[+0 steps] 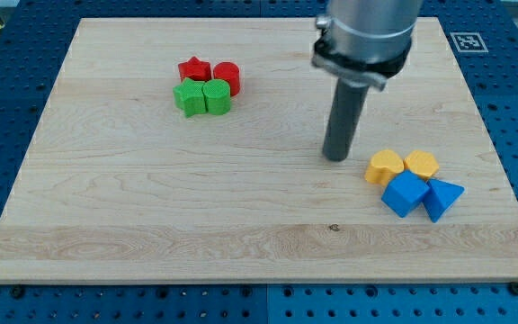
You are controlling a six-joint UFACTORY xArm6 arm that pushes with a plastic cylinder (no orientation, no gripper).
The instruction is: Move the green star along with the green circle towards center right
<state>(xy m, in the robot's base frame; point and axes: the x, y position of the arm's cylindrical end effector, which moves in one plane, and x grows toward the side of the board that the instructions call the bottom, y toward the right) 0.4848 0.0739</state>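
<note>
The green star (188, 97) and the green circle (217, 96) sit side by side, touching, in the upper left part of the wooden board (151, 207). A red star (194, 69) and a red circle (227, 76) sit just above them, against them. My tip (335, 157) rests on the board right of centre, far to the right of the green blocks and a little below them, touching no block.
At the view's right sit two yellow blocks (385, 166) (421, 164), with a blue cube (405, 193) and a blue triangle (442, 198) just below them. They lie close to the right of my tip. The arm's grey body (367, 36) hangs over the top right.
</note>
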